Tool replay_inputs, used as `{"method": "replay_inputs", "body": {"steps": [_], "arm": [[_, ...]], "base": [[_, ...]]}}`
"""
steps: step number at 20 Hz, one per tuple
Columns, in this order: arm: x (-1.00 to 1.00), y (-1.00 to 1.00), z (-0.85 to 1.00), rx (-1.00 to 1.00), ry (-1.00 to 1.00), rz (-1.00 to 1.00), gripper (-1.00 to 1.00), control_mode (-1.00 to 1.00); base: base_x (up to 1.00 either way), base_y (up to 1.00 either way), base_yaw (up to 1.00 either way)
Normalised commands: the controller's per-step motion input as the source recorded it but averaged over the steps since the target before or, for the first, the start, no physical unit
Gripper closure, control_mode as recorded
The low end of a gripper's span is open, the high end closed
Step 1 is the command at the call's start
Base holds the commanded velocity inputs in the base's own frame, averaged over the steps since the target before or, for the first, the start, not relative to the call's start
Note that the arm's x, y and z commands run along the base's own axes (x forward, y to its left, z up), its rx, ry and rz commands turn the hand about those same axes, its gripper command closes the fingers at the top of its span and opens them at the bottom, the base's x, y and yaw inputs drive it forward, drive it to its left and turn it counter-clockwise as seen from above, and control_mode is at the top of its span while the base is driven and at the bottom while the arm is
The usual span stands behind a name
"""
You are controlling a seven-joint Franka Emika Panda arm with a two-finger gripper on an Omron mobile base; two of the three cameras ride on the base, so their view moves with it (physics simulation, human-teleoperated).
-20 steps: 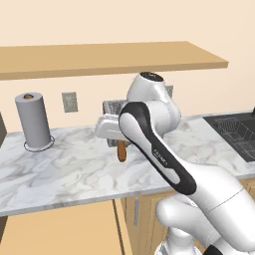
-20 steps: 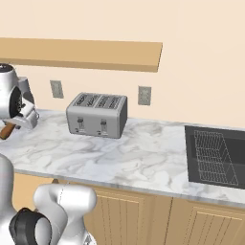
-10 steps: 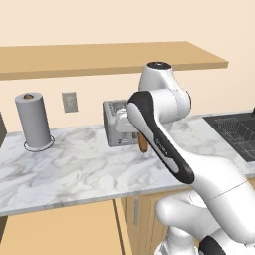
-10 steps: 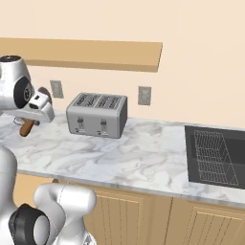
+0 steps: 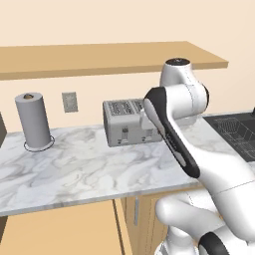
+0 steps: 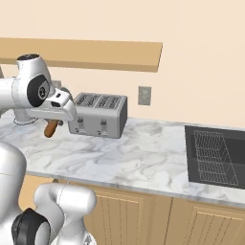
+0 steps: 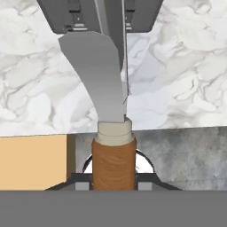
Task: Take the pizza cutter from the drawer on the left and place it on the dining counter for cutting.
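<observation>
My end effector [image 6: 53, 119] is clamped on the pizza cutter [image 6: 50, 128], handle gripped so it hangs clear. I carry it above the marble table [image 6: 124, 153], near the toaster [image 6: 98, 115].

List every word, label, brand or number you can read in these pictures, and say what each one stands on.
None: no readable text shows in any view.
Toaster: small dark marks on its front, no letters to make out.
Wall socket: plain plate, no lettering.
Pizza cutter in the gripper: no brand on blade or handle.

Arm [image 5: 172, 129] raised before toaster [image 5: 130, 122]; paper towel roll [image 5: 34, 121] left on marble counter [image 5: 79, 172].
</observation>
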Motion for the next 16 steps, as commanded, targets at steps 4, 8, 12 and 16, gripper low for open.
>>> {"method": "replay_inputs", "body": {"steps": [4,8,12,16], "arm": [[0.04,-0.65,0.00,-0.07,0.00,0.00,1.00,-1.00],[0.00,-0.68,0.00,-0.04,0.00,0.00,1.00,-1.00],[0.00,-0.48,-0.04,0.00,0.00,0.00,1.00,-1.00],[0.01,-0.06,-0.39,0.05,0.00,0.00,1.00,-1.00]], "base": [[0.00,0.00,0.00],[0.00,0.00,0.00],[0.00,0.00,0.00],[0.00,0.00,0.00]]}}
